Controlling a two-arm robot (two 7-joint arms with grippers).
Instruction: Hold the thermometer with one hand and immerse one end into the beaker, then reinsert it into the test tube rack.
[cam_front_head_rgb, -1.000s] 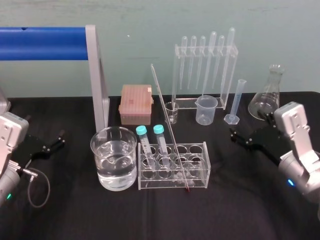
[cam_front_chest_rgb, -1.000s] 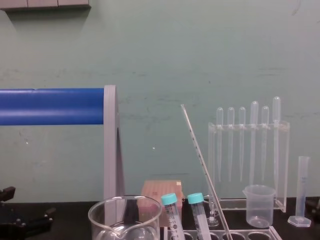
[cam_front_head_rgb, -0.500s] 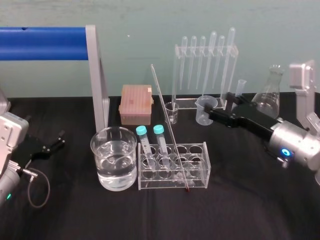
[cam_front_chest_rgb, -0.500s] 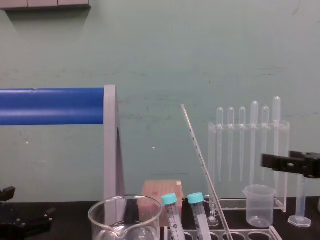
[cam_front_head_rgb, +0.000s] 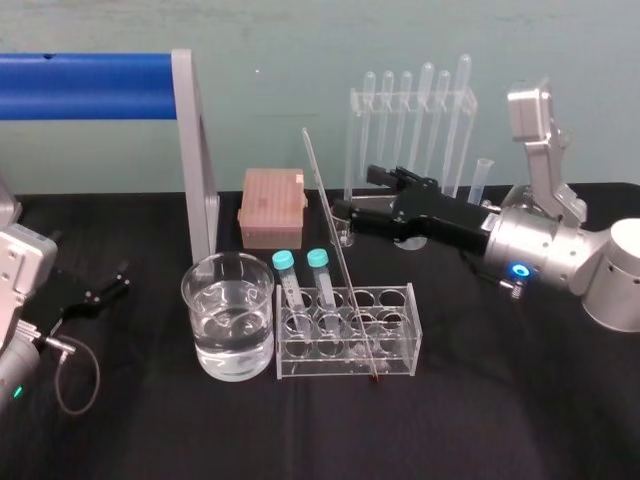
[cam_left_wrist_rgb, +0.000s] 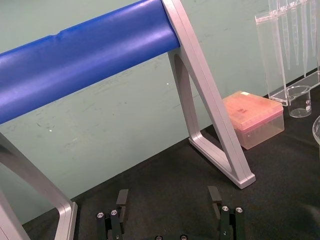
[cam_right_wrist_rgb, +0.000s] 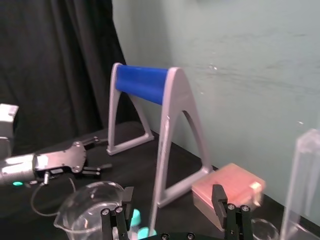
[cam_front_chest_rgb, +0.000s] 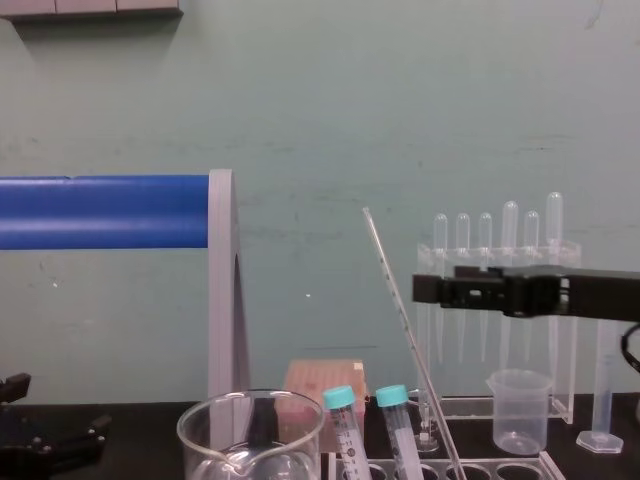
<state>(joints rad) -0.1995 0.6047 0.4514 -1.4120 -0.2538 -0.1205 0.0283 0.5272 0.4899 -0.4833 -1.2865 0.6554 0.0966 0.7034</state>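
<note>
Thermometer (cam_front_head_rgb: 335, 255): clear glass, red tip. Beaker (cam_front_head_rgb: 228, 315) clear. Rack (cam_front_head_rgb: 345, 335) pale, clear; tube caps (cam_front_head_rgb: 283, 260) teal. Box (cam_front_head_rgb: 271, 207) salmon-pink. Bar (cam_front_head_rgb: 85, 87) blue on grey frame (cam_front_head_rgb: 195, 150). Table (cam_front_head_rgb: 500, 400) black, wall (cam_front_head_rgb: 300, 50) pale green. Right gripper (cam_front_head_rgb: 352, 190) black; joint (cam_front_head_rgb: 545, 255) silver, ring light (cam_front_head_rgb: 517, 270) blue.

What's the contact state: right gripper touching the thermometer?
Apart. The chest view shows a strip of wall between the tips of the right gripper and the thermometer; jaws open.
</note>
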